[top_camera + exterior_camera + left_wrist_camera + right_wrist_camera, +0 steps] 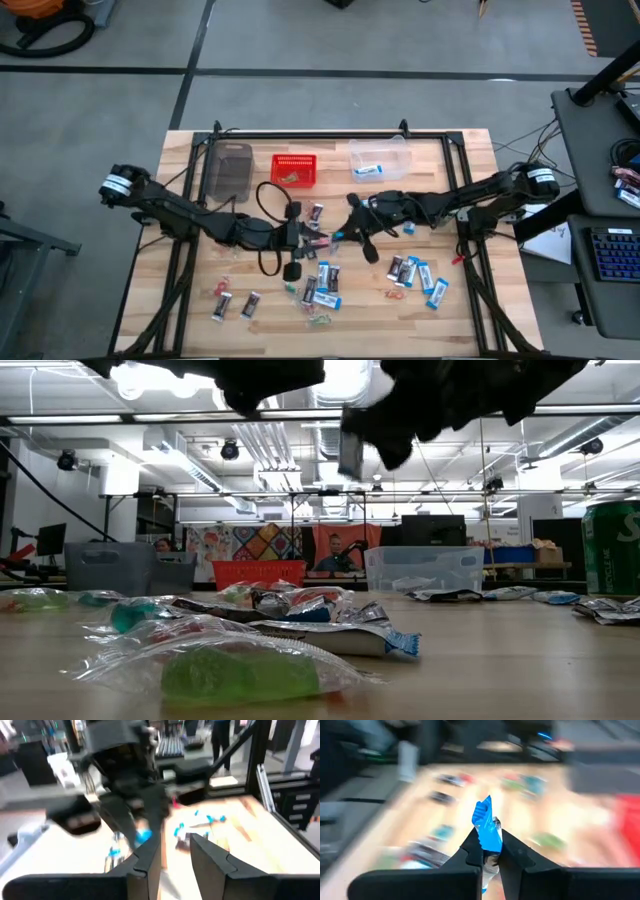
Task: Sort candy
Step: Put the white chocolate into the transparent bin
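Observation:
Above the middle of the table my two grippers meet tip to tip. My right gripper (489,851) is shut on a blue-wrapped candy (486,826), which also shows as a blue spot (143,836) in the left wrist view. My left gripper (175,854) faces it, open, with nothing between its fingers. More candy lies loose on the wood: blue-and-white packets (428,280), dark mini bars (236,304) and small twist-wrapped pieces (318,318). My right gripper pinches the blue candy between its two fingers, by the wrapper's lower part (490,842). The crinkled upper end (482,810) sticks out past the fingertips. The fingers point nearly level toward the table's left side. The candy is lifted clear of the table.
At the far edge stand a grey bin (228,170), a red mesh basket (293,170) and a clear bin (378,158) with a blue-and-white packet in it. A green jelly candy (240,672) lies close to the low camera. A dark frame rail (310,134) runs along the far side.

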Robot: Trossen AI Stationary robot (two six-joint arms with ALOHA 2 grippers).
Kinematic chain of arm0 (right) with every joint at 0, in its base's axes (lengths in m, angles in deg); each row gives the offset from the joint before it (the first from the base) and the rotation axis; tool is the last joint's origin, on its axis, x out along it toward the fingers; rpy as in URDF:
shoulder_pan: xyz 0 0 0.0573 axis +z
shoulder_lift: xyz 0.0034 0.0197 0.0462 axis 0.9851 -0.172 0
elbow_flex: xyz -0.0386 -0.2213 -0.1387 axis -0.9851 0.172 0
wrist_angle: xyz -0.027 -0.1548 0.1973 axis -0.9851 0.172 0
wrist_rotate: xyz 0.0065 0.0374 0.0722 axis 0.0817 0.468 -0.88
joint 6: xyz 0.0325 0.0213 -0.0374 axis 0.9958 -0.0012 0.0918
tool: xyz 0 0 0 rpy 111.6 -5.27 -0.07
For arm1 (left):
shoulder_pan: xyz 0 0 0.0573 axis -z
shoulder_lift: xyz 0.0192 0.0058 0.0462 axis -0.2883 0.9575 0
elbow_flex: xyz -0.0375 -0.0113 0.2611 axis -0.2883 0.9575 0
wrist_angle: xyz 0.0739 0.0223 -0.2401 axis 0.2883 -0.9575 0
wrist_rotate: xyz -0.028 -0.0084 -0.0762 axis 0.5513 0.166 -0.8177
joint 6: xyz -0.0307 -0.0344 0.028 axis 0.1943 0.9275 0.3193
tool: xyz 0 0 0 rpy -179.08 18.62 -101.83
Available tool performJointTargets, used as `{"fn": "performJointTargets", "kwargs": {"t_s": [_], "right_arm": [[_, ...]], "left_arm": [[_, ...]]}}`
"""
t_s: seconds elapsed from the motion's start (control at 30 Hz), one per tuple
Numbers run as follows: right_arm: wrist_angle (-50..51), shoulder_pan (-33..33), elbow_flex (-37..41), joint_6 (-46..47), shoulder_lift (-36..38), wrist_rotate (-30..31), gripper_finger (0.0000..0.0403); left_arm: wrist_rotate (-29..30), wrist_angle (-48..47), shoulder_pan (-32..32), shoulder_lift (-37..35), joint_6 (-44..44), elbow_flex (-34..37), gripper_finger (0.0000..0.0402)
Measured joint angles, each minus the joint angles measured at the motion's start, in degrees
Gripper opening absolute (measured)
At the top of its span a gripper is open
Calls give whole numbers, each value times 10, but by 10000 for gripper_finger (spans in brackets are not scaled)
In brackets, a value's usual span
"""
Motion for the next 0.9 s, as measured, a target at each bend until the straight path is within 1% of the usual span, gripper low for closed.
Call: {"fn": "performJointTargets", "kwargs": {"t_s": [0.07,0.17,0.23,0.3,0.33,0.37,0.47,0.6,0.77,0.9], "right_arm": [[61,-16,0,0,22,88,22],[159,-43,0,12,53,270,22],[225,-66,0,41,70,385,22],[281,-94,0,89,84,471,22],[309,-110,0,113,90,495,22],[327,-127,0,135,93,505,22],[363,-175,0,194,94,504,23],[365,-216,0,204,83,455,40],[364,-232,0,199,73,431,92],[364,-231,0,197,74,429,136]], "left_arm": [[0,-52,0,-25,29,0,89],[0,-140,0,-60,84,0,88],[-1,-196,0,-81,129,0,88],[0,-236,0,-95,172,0,88],[0,-255,0,-99,187,0,88],[-1,-273,0,-102,201,0,88],[-1,-293,0,-103,220,0,88],[-1,-296,0,-92,224,0,87],[-1,-295,0,-76,229,0,87],[-1,-298,0,-67,229,0,87]]}}
